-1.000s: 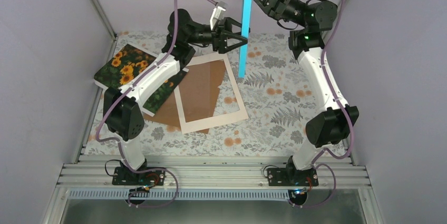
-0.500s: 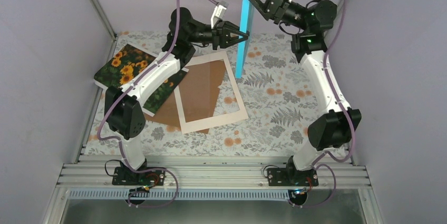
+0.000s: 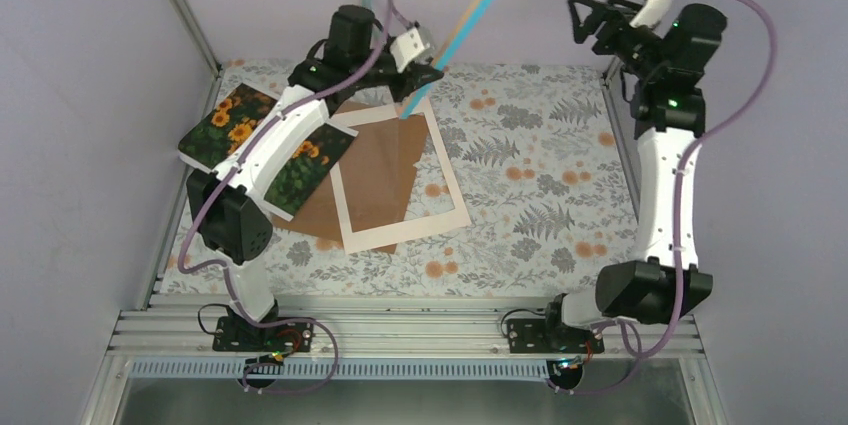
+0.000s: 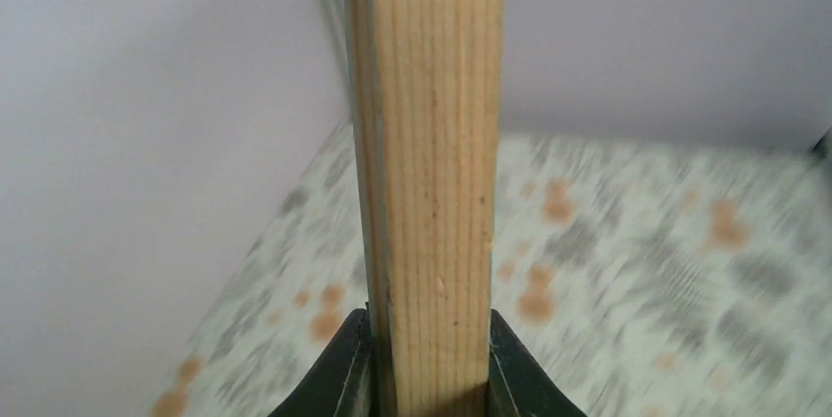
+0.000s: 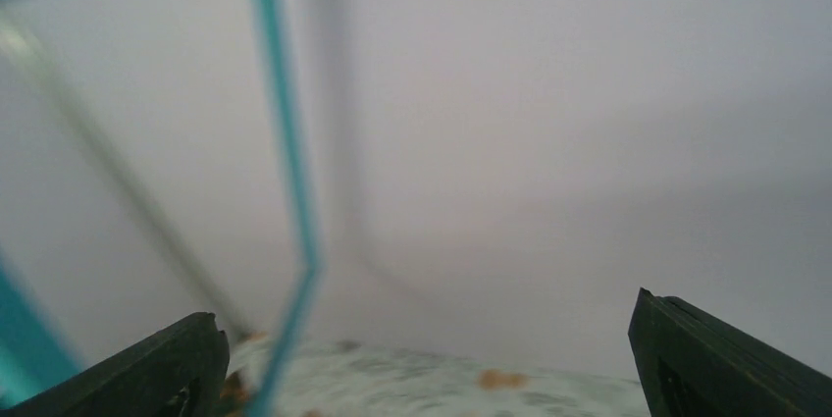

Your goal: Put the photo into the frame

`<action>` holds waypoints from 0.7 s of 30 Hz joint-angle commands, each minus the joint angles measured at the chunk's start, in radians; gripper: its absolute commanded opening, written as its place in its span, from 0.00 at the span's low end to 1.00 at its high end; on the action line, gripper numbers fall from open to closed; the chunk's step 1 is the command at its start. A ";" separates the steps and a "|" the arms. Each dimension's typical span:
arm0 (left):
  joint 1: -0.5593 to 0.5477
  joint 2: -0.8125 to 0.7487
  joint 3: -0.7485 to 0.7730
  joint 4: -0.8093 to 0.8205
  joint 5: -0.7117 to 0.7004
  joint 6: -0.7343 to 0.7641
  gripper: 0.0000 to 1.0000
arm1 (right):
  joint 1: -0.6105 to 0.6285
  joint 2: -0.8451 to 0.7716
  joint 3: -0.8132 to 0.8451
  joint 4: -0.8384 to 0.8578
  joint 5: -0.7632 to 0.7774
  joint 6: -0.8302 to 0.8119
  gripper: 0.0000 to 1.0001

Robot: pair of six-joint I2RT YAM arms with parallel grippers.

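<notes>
The frame (image 3: 470,10) hangs tilted above the back of the table, a blurred turquoise and wood streak running up out of the picture. My left gripper (image 3: 422,80) is shut on its lower end. In the left wrist view its light wood edge (image 4: 432,142) stands clamped between the black jaws of that gripper (image 4: 430,324). My right gripper (image 3: 580,20) is open at the back right, apart from the frame, with nothing between its fingers (image 5: 186,363); a thin turquoise edge of the frame (image 5: 285,142) shows to its left. The sunflower photo (image 3: 228,128) lies flat at the left, partly under the left arm.
A cream mat border (image 3: 445,175) lies in the middle of the floral cloth (image 3: 540,165), over a brown backing board (image 3: 385,170). Grey walls close in the back and both sides, with metal posts in the back corners.
My right gripper has opened, let go of the frame and swung away to the right. My left gripper has shut on the frame, which now tilts instead of standing upright.
</notes>
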 commanded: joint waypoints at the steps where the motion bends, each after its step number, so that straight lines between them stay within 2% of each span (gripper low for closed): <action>1: -0.032 -0.070 -0.085 -0.197 -0.340 0.561 0.02 | -0.057 -0.074 0.048 -0.169 0.328 -0.197 1.00; 6: -0.048 -0.160 -0.303 -0.139 -0.531 0.841 0.02 | -0.066 -0.095 0.125 -0.234 0.412 -0.340 1.00; 8: -0.054 -0.220 -0.417 -0.092 -0.555 0.971 0.02 | -0.065 -0.076 0.175 -0.284 0.329 -0.451 1.00; 11: -0.070 -0.302 -0.580 -0.039 -0.575 1.173 0.02 | -0.061 -0.014 0.309 -0.449 0.196 -0.596 1.00; 14: -0.092 -0.345 -0.637 -0.042 -0.587 1.284 0.02 | -0.009 0.043 0.394 -0.600 0.153 -0.701 1.00; 17: -0.121 -0.356 -0.639 -0.095 -0.608 1.358 0.02 | 0.111 0.093 0.388 -0.722 0.253 -0.770 1.00; 21: -0.151 -0.352 -0.636 -0.152 -0.643 1.437 0.02 | 0.268 0.176 0.350 -0.849 0.422 -0.848 0.94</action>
